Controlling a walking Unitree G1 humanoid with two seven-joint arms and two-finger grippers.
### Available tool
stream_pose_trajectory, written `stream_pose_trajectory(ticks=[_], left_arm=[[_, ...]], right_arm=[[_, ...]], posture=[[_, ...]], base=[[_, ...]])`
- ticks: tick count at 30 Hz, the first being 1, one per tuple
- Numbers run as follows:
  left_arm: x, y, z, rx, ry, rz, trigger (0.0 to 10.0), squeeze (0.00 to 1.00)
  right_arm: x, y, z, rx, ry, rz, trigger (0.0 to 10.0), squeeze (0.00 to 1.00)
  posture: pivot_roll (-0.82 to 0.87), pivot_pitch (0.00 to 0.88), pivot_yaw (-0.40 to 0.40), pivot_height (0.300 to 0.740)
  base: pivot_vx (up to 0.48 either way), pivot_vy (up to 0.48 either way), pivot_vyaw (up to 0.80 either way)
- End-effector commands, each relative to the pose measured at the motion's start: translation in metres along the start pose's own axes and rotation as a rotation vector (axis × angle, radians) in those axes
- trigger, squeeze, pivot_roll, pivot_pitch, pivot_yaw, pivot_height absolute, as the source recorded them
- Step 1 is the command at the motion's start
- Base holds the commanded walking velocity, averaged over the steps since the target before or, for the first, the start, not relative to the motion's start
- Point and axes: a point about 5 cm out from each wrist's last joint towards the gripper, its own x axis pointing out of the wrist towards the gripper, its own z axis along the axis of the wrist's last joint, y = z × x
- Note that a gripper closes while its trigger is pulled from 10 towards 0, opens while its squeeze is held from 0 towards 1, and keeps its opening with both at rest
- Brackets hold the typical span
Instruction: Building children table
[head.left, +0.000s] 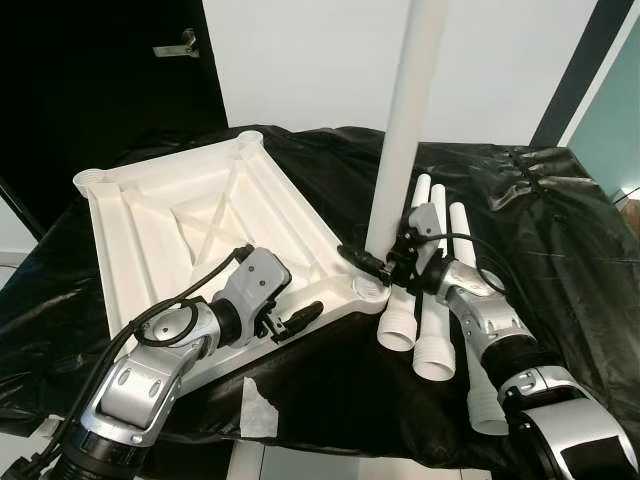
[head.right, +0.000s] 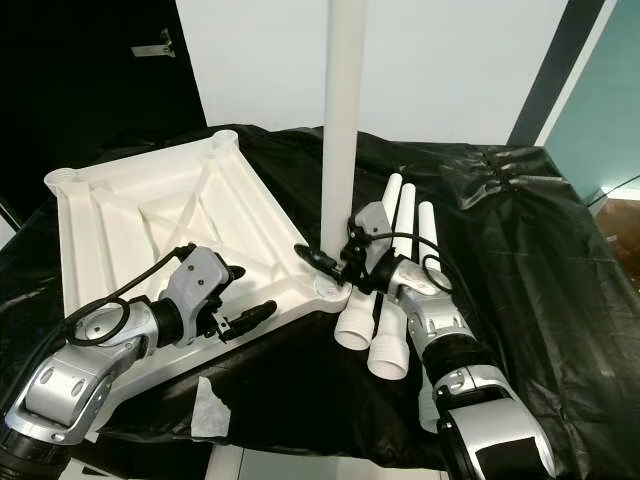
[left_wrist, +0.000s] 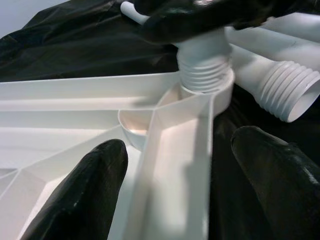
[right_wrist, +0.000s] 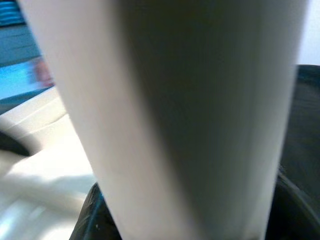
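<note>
The white plastic tabletop (head.left: 190, 225) lies upside down on black cloth. A long white leg (head.left: 405, 130) stands upright with its threaded end (left_wrist: 205, 70) in the near right corner socket (head.left: 371, 290). My right gripper (head.left: 385, 262) is shut on this leg just above the socket; in the right wrist view the leg (right_wrist: 190, 100) sits very close between the fingers (right_wrist: 92, 215). My left gripper (head.left: 300, 318) is open at the tabletop's near edge, its fingers (left_wrist: 75, 195) on either side of the rim without touching it. Three spare legs (head.left: 435, 300) lie side by side right of the socket.
Crinkled black cloth (head.left: 560, 240) covers the whole work surface, whose front edge runs just below my arms. A scrap of white paper (head.left: 258, 408) lies at that edge. A dark door with a metal handle (head.left: 178, 45) stands behind on the left.
</note>
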Motion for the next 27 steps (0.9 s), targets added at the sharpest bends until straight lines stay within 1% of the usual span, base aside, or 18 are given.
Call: stream_pose_trajectory(ticks=[1, 2, 3, 4, 6, 7, 8, 10, 13, 14, 15, 16, 18, 19, 20, 22, 24, 27], left_arm=[[-0.001, 0.0, 0.002, -0.002, -0.007, 0.035, 10.0, 0.0], [-0.001, 0.0, 0.002, -0.003, -0.007, 0.035, 10.0, 0.0], [-0.001, 0.0, 0.003, -0.004, -0.008, 0.035, 10.0, 0.0], [-0.001, 0.0, 0.003, -0.004, -0.008, 0.035, 10.0, 0.0], [-0.001, 0.0, 0.003, -0.004, -0.008, 0.036, 10.0, 0.0], [-0.001, 0.0, 0.003, -0.004, -0.008, 0.036, 10.0, 0.0], [-0.001, 0.0, 0.003, -0.004, -0.01, 0.036, 10.0, 0.0], [-0.001, 0.0, 0.003, -0.004, -0.01, 0.036, 10.0, 0.0], [0.0, 0.001, 0.004, -0.005, -0.014, 0.037, 10.0, 0.0], [0.0, 0.001, 0.004, -0.005, -0.014, 0.037, 10.0, 0.0], [0.001, 0.0, 0.005, -0.009, -0.019, 0.038, 10.0, 0.0], [0.001, 0.0, 0.005, -0.011, -0.021, 0.037, 10.0, 0.0], [0.002, 0.0, 0.005, -0.012, -0.021, 0.035, 10.0, 0.0], [0.003, 0.0, 0.005, -0.011, -0.02, 0.034, 10.0, 0.0], [0.003, 0.0, 0.005, -0.011, -0.02, 0.034, 10.0, 0.0], [0.003, 0.0, 0.005, -0.014, -0.02, 0.033, 10.0, 0.0], [0.003, 0.0, 0.005, -0.015, -0.021, 0.034, 10.0, 0.0], [0.004, 0.0, 0.002, -0.018, -0.004, 0.031, 10.0, 0.0]], right_arm=[[-0.007, 0.005, -0.027, 0.05, 0.123, -0.076, 10.0, 0.0], [-0.003, 0.011, -0.025, 0.056, 0.108, -0.088, 10.0, 0.0], [0.003, 0.017, -0.023, 0.067, 0.089, -0.133, 10.0, 0.0], [0.003, 0.017, -0.023, 0.067, 0.089, -0.133, 10.0, 0.0], [0.013, 0.027, -0.018, 0.087, 0.056, -0.214, 10.0, 0.0], [0.013, 0.027, -0.018, 0.087, 0.056, -0.214, 10.0, 0.0], [0.021, 0.036, -0.015, 0.089, 0.034, -0.303, 10.0, 0.0], [0.021, 0.036, -0.015, 0.089, 0.034, -0.303, 10.0, 0.0], [0.026, 0.042, -0.014, 0.108, 0.026, -0.453, 10.0, 0.0], [0.026, 0.042, -0.014, 0.108, 0.026, -0.453, 10.0, 0.0], [0.029, 0.052, -0.014, 0.098, 0.013, -0.458, 10.0, 0.0], [0.03, 0.056, -0.014, 0.104, 0.009, -0.443, 10.0, 0.0], [0.028, 0.059, -0.017, 0.087, 0.02, -0.422, 10.0, 0.0], [0.026, 0.058, -0.018, 0.056, 0.029, -0.425, 10.0, 0.0], [0.026, 0.058, -0.018, 0.056, 0.029, -0.425, 10.0, 0.0], [0.02, 0.057, -0.021, 0.029, 0.024, -0.398, 10.0, 0.0], [0.017, 0.056, -0.023, 0.026, 0.016, -0.384, 10.0, 0.0], [0.002, 0.048, -0.034, 0.034, 0.025, -0.367, 10.0, 0.0]], posture=[[0.07, 0.0, -0.038, 0.74], [0.07, 0.001, -0.039, 0.74], [0.07, 0.001, -0.039, 0.74], [0.07, 0.001, -0.039, 0.74], [0.07, 0.002, -0.038, 0.74], [0.07, 0.002, -0.038, 0.74], [0.07, 0.003, -0.04, 0.74], [0.07, 0.003, -0.04, 0.74], [0.06, 0.004, -0.04, 0.74], [0.06, 0.004, -0.04, 0.74], [0.06, 0.004, -0.038, 0.74], [0.06, 0.004, -0.038, 0.74], [0.05, 0.003, -0.04, 0.74], [0.05, 0.004, -0.039, 0.74], [0.05, 0.004, -0.039, 0.74], [0.05, 0.005, -0.038, 0.74], [0.05, 0.005, -0.038, 0.74], [0.04, 0.004, -0.034, 0.74]], base=[[0.0, 0.0, 0.0], [0.0, 0.0, 0.0], [0.0, 0.0, 0.0], [0.0, 0.0, 0.0], [0.0, 0.0, 0.0], [0.0, 0.0, 0.0], [0.0, 0.0, 0.0], [0.0, 0.0, 0.0], [0.0, 0.0, 0.0], [0.0, 0.0, 0.0], [0.0, 0.0, 0.0], [0.0, 0.0, 0.0], [0.0, 0.0, 0.0], [0.0, 0.0, 0.0], [0.0, 0.0, 0.0], [0.0, 0.0, 0.0], [0.0, 0.0, 0.0], [0.0, 0.0, 0.0]])
